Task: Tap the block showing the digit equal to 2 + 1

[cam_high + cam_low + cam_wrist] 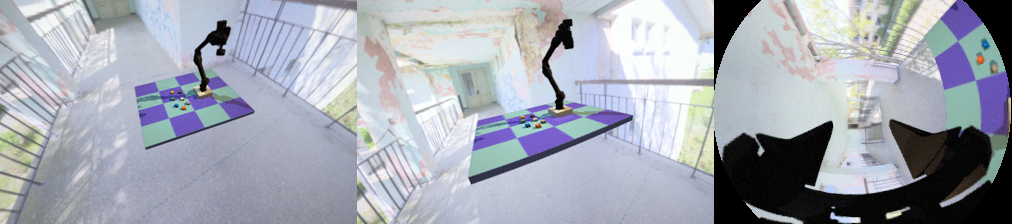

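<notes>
Several small blocks lie on the table: yellow (172, 92) (522, 117), dark brown (180, 92) (532, 116), green (172, 99) (523, 121), pale pink (182, 99) (535, 119), tan (187, 103) (543, 122) (994, 67), blue (176, 105) (527, 125) (985, 44) and orange (184, 108) (538, 126) (980, 59). Their digits are too small to read, so I cannot tell which shows 3. My gripper (861, 123) is open and empty, high above the table and far from every block.
The checkered purple and green table board (189, 124) (554, 144) (958, 67) carries the arm's pale base block (203, 94) (560, 112). The blocks stand close together to the left of the base in the top and exterior views. Railings and walls stand around the board.
</notes>
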Robot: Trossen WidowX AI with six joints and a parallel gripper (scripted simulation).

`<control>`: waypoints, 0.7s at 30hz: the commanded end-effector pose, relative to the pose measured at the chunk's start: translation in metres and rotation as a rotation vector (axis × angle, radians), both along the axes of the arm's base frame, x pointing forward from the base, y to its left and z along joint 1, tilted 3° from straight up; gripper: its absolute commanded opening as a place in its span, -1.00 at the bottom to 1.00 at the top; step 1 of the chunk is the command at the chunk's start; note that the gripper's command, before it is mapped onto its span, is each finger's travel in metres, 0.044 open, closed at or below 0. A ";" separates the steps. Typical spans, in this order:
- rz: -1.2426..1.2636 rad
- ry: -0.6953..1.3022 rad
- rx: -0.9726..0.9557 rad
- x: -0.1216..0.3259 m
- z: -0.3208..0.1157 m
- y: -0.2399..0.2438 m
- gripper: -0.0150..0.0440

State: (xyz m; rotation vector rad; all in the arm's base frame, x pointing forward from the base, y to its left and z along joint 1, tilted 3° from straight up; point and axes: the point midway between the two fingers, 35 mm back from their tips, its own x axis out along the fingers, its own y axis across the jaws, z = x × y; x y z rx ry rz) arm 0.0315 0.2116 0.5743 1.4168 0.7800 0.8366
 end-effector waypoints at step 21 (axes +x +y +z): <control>-0.371 -0.412 -0.972 0.175 -0.142 0.030 0.86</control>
